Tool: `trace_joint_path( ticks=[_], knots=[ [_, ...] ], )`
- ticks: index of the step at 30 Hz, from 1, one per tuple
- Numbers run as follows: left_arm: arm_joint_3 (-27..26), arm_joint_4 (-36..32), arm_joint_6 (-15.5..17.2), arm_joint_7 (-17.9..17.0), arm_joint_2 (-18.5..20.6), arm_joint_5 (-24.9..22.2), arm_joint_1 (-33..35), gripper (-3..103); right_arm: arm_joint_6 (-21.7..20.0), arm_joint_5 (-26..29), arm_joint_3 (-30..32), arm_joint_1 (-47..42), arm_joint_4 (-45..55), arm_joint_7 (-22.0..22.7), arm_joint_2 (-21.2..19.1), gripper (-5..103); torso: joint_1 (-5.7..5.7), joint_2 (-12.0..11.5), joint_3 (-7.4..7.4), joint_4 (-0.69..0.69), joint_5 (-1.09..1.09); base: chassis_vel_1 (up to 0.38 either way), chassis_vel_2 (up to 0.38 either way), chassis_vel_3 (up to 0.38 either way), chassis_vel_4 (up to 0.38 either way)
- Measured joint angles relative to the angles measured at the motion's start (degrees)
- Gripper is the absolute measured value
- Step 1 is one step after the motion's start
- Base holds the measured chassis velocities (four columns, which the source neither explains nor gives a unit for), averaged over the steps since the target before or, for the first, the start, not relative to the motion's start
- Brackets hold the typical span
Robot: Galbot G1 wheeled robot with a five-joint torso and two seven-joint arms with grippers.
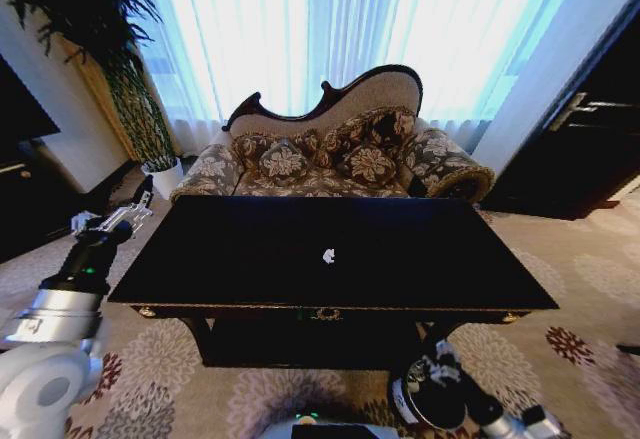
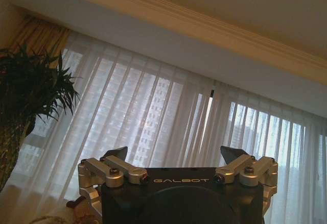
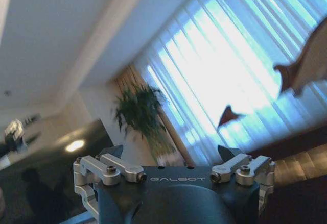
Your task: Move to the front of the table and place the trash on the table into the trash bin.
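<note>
Bench [image 1: 250, 249]: glossy black, gold-trimmed, set squarely before us with a floral sofa [image 1: 330, 154] at its 12 o'clock.

Trash [image 1: 328, 255]: we count one small white scrap lying near the middle of the bench top, well apart from both arms.

Trash bin [image 1: 430, 399]: black, on the carpet at our 5 o'clock, beside the bench's near right leg.

Left gripper [image 1: 140, 202]: raised at 9 o'clock off the bench's left end, fingers spread, holding nothing; the left wrist view confirms the gap.

Right gripper [image 3: 172, 155]: fingers spread and empty in the right wrist view, facing the curtained window [image 3: 240, 55] and a potted plant [image 3: 140, 112].
</note>
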Motion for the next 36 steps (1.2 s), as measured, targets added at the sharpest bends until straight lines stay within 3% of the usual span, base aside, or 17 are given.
trace_joint_path(
  ticks=[9, 11, 12, 14, 17, 19, 20, 22, 24, 25, 30, 31, 35, 36],
  knots=[
    [-0.11, 0.00, 0.00, -0.02, 0.11, -0.20, -0.17, 100, -1.26, 4.56, 3.91, -0.61, 7.42, 2.04, -1.80, 100, 0.00, 0.00, 0.00, 0.00, 0.00, 0.000, 0.000, 0.000, 0.000],
    [0.02, 0.00, 0.00, -0.03, 0.12, -0.19, -0.26, 100, -1.14, 5.07, 4.43, -0.56, 10.20, 5.82, -2.15, 100, 0.00, 0.00, 0.00, 0.00, 0.00, 0.000, 0.000, 0.000, 0.000],
    [0.02, 0.00, 0.00, -0.03, 0.23, -0.19, -0.28, 100, -0.91, 5.10, 4.53, -0.42, 12.14, 9.74, -2.27, 100, 0.00, 0.00, 0.00, 0.00, 0.01, 0.000, 0.000, 0.000, 0.000],
    [0.01, 0.00, 0.00, -0.03, 0.27, -0.20, -0.28, 100, -0.83, 5.08, 4.54, -0.36, 12.80, 11.09, -2.31, 100, 0.00, 0.00, 0.00, 0.00, 0.01, 0.000, 0.000, 0.000, 0.000],
    [-0.51, 0.00, 0.00, -0.05, 0.67, -0.51, -0.37, 100, -0.47, 2.65, 4.31, 0.38, 19.55, 25.03, -2.36, 100, 0.00, 0.00, 0.00, 0.00, 0.01, 0.000, 0.000, 0.000, 0.000],
    [-0.63, 0.00, 0.00, -0.05, 0.73, -0.58, -0.38, 100, -0.47, 2.16, 4.26, 0.44, 20.52, 26.94, -2.36, 100, 0.00, 0.00, 0.00, 0.00, 0.00, 0.000, 0.000, 0.000, 0.000],
    [-0.83, 0.00, 0.00, -0.05, 0.90, -0.69, -0.39, 100, -0.75, -0.36, 4.08, 0.82, 24.15, 34.95, -2.42, 100, 0.00, 0.00, 0.00, 0.00, 0.00, 0.000, 0.000, 0.000, 0.000],
    [-0.89, 0.00, 0.00, -0.05, 0.96, -0.71, -0.39, 100, -1.00, -1.29, 4.04, 0.94, 25.26, 37.43, -2.54, 100, 0.00, 0.00, 0.00, 0.00, 0.00, 0.000, 0.000, 0.000, 0.000],
    [-0.94, 0.00, 0.00, -0.05, 1.03, -0.78, -0.38, 100, -2.86, -4.86, 3.89, 1.41, 30.09, 46.87, -3.36, 100, 0.00, 0.00, 0.00, 0.00, 0.00, 0.000, 0.000, 0.000, 0.000],
    [-0.94, 0.00, 0.00, -0.05, 1.03, -0.78, -0.38, 100, -2.86, -4.86, 3.89, 1.41, 30.09, 46.87, -3.36, 100, 0.00, 0.00, 0.00, 0.00, 0.00, 0.000, 0.000, 0.000, 0.000],
    [-0.19, 0.00, 0.02, -0.06, 0.90, -0.54, -0.60, 100, -11.53, -9.14, 2.80, 1.57, 36.33, 62.93, -4.53, 100, 0.00, 0.00, 0.00, 0.00, 0.00, 0.000, 0.000, 0.000, 0.000],
    [-0.19, 0.00, 0.02, -0.06, 0.90, -0.54, -0.60, 100, -11.53, -9.14, 2.80, 1.57, 36.33, 62.93, -4.53, 100, 0.00, 0.00, 0.00, 0.00, 0.00, 0.000, 0.000, 0.000, 0.000],
    [-0.25, 0.00, 0.08, -0.06, 0.93, -0.56, -0.66, 100, -18.18, -14.31, 0.02, 2.04, 36.42, 71.55, -6.78, 100, 0.00, 0.00, 0.00, 0.00, 0.02, 0.000, 0.000, 0.000, 0.000],
    [-0.25, 0.00, 0.08, -0.06, 0.93, -0.56, -0.66, 100, -18.18, -14.31, 0.02, 2.04, 36.42, 71.55, -6.78, 100, 0.00, 0.00, 0.00, 0.00, 0.02, 0.000, 0.000, 0.000, 0.000]
  ],
)
